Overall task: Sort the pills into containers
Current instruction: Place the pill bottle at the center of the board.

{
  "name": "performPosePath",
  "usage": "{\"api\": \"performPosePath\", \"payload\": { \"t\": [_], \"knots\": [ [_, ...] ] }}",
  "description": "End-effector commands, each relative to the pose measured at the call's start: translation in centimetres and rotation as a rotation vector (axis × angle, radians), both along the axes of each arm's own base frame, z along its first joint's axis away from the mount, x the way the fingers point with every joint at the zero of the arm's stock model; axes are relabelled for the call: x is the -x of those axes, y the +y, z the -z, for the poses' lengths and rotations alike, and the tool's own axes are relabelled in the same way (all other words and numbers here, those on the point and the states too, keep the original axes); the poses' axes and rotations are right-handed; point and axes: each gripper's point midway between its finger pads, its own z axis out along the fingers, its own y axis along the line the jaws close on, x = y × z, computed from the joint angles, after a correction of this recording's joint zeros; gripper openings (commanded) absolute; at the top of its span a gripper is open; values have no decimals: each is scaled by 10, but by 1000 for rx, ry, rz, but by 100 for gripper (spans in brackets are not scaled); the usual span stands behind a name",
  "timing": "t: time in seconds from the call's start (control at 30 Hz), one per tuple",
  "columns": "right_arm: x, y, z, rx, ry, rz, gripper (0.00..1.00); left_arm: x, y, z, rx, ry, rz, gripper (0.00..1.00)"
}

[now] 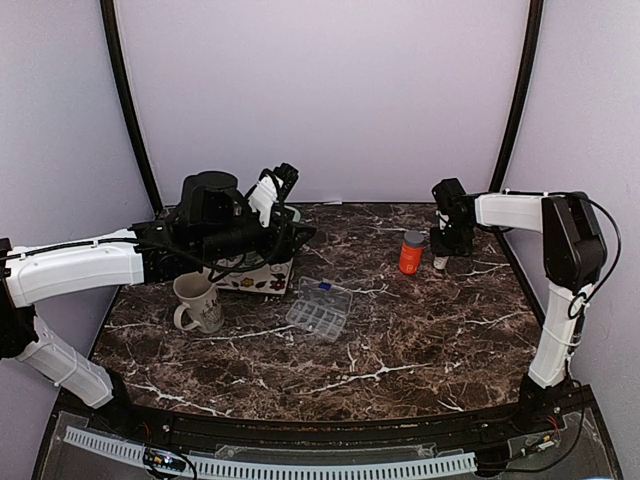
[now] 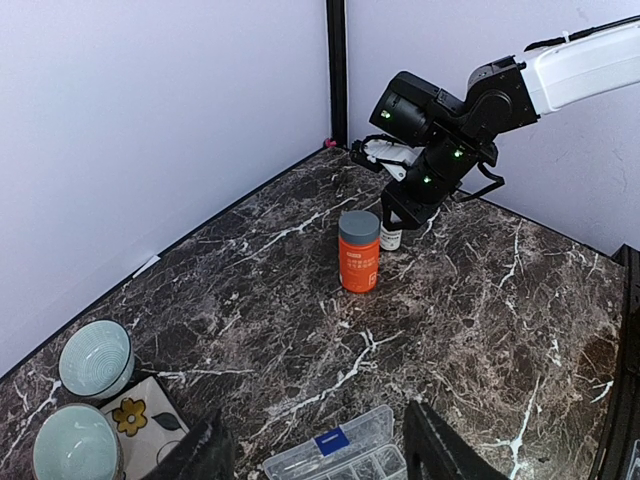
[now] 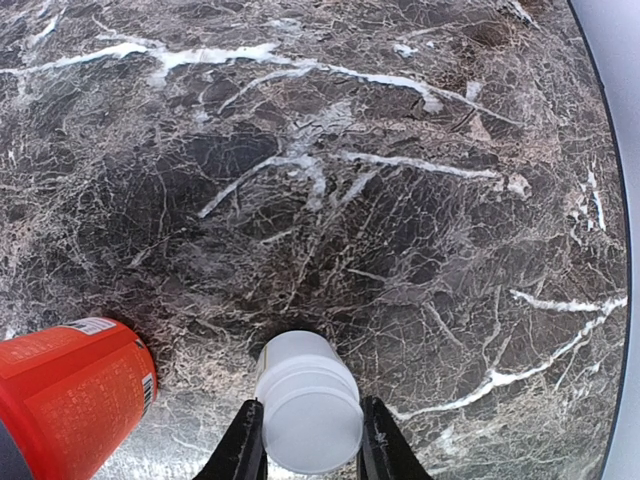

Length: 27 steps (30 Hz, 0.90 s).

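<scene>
The containers are the cells of a clear organiser box (image 1: 320, 308) with a blue label, lying mid-table; its far end (image 2: 340, 462) shows in the left wrist view. No loose pills show. My left gripper (image 2: 320, 455) hovers open above and left of the box (image 1: 296, 238), with nothing between its fingers. At the back right, my right gripper (image 3: 310, 450) is shut on the cap of a small white bottle (image 3: 308, 400) that stands upright on the marble (image 1: 440, 262). An orange bottle with a grey cap (image 1: 411, 252) stands just left of it, apart (image 2: 359, 252).
A cream mug (image 1: 198, 303) stands at the left, near the box. Two pale green bowls (image 2: 96, 358) (image 2: 75, 445) sit by a floral-patterned pad (image 1: 255, 278) under the left arm. Lilac walls close the back and sides.
</scene>
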Motion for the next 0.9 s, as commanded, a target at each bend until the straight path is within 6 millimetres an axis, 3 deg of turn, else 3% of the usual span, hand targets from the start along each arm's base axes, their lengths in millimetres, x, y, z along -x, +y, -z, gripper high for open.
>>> {"api": "performPosePath", "payload": {
  "t": [0.0,0.3,0.63,0.87],
  "knots": [
    [-8,0,-2,-14,-21,9,22,1,2,-8,21,-4,7,61],
    [-6,-1,-1,-15,-17,11,33,1,2,-8,25,-2,8,61],
    [-3,-1,1,-26,-13,12,36,2,2,-10,29,-4,7,61],
    [-5,0,-15,-31,-44,9,44,2,2,-11,29,-6,10,61]
  ]
}}
